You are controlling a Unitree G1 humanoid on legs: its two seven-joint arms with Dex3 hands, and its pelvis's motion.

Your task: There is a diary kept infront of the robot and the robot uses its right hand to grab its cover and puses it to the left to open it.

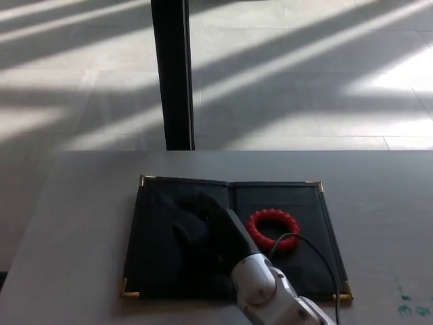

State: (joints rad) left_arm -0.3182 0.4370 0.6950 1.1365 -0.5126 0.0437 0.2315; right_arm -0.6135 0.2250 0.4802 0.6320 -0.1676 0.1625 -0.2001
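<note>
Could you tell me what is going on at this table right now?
The robot's right hand rests on the left cover of a dark diary, which lies open and flat on the grey table. A red ring sits on the right inner side. The left hand is not in view.

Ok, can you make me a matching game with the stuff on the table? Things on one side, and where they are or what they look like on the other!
Things:
1. diary
2. ring
3. right hand
4. pillar

Descriptions:
A. red, lying on the right-hand page
B. black, resting on the left-hand side
C. dark, standing on the floor behind the table
D. lying flat open, gold corners

Pairs: 1-D, 2-A, 3-B, 4-C
</note>
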